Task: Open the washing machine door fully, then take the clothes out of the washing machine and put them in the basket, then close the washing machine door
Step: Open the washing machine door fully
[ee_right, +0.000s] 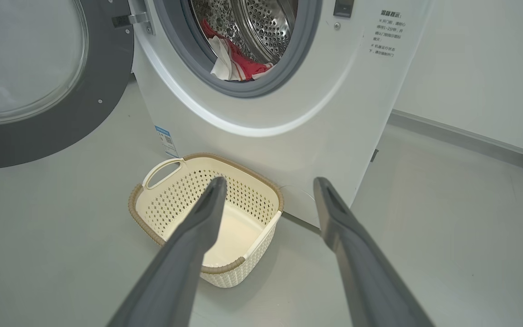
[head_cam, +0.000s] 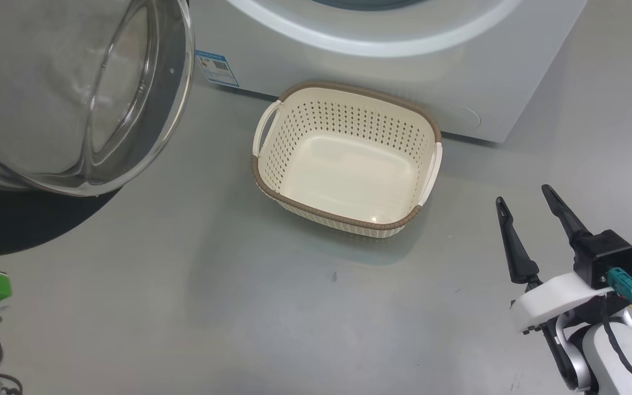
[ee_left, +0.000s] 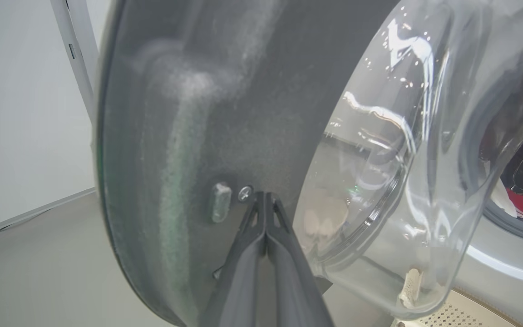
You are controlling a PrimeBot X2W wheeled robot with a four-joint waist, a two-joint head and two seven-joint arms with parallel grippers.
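— Starting nearest: how does the left tool stand?
— Fingers pressed together, gripping nothing. Its tips sit against the dark inner face of the washing machine door, just beside a small screw. I judge it is pushing the door wider.
— And the right tool?
— Fingers spread wide apart and empty. It hovers above the floor, right of the basket, pointing toward the washing machine.
— The basket?
— Empty and upright on the floor, close before the machine's front and under the round opening. Its long axis runs roughly along that front.
— Where are the clothes?
— Farthest off, a red-and-white heap low in the steel drum, spilling onto the grey rubber ring. None are out yet.
— What does the next move turn on?
— The clothes lie ahead of and above the right tool, past the basket, a little left in its wrist view. That arm is free and faces the opening, while the left is off at the door. I'd judge the right arm better placed to reach in.
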